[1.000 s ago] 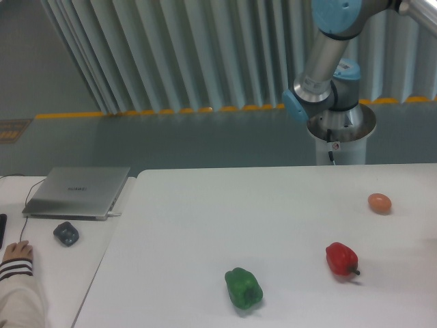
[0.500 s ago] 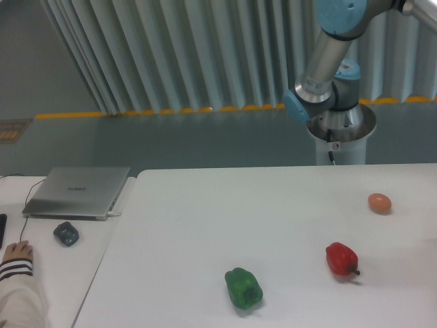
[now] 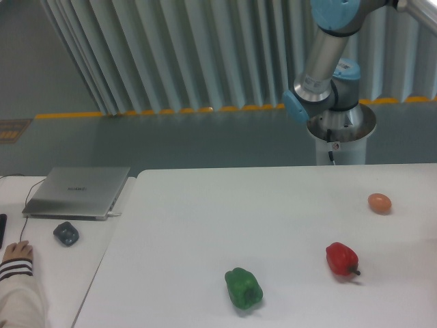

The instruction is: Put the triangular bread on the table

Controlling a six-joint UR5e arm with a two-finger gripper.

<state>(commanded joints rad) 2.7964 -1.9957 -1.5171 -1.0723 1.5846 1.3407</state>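
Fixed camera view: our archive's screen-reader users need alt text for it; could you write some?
A white table holds a green pepper, a red pepper and a small orange-brown egg-shaped object. No bread or gripper shows, only part of the robot arm behind the table. A closed grey laptop sits on a side desk at left.

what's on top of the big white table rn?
On the white table: a green bell pepper, a red bell pepper, a small orange-brown egg-shaped object. No bread or gripper in view.
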